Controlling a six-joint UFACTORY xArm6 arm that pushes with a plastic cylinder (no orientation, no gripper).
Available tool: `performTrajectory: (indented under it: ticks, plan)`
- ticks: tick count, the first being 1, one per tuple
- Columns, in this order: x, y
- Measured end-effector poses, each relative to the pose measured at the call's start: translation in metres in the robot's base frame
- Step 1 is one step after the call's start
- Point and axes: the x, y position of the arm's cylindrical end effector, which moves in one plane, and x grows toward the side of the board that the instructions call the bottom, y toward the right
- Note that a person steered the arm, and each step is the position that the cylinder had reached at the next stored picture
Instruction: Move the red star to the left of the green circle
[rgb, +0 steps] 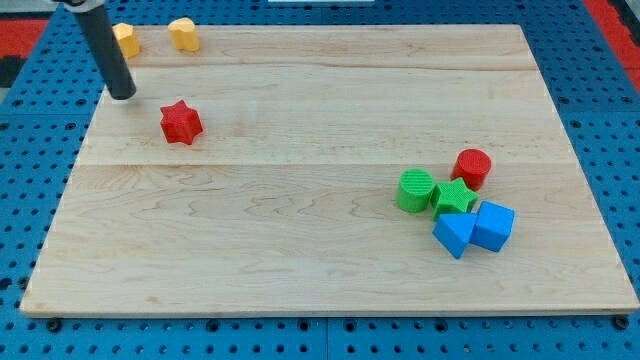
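The wooden worktop (300, 250) carries every block. My tip (124, 95), a bare rod-end tool with nothing to open or close, touches no block. The red star (181, 122) lies just to its lower right. The green circle (415, 190) sits far to its right, touching a green star (454, 197).

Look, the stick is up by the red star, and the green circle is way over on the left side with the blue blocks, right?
Not quite: in the camera view the green circle sits on the view's right, not the left, with the blue blocks. The rest holds: my tip is just up and left of the red star, not touching it.
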Motion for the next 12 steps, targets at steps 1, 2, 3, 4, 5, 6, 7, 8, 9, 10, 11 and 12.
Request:
performTrajectory:
  ticks: [1,2,3,4,5,6,7,8,9,10,11,12]
  plan:
    - [0.001,0.039]
    - [0.002,0.072]
    - [0.02,0.09]
    - [0.032,0.086]
    - [0.024,0.049]
    - [0.064,0.027]
    - [0.087,0.062]
    - [0.087,0.105]
    - [0.087,0.052]
    - [0.071,0.043]
    - [0.047,0.078]
    - [0.043,0.127]
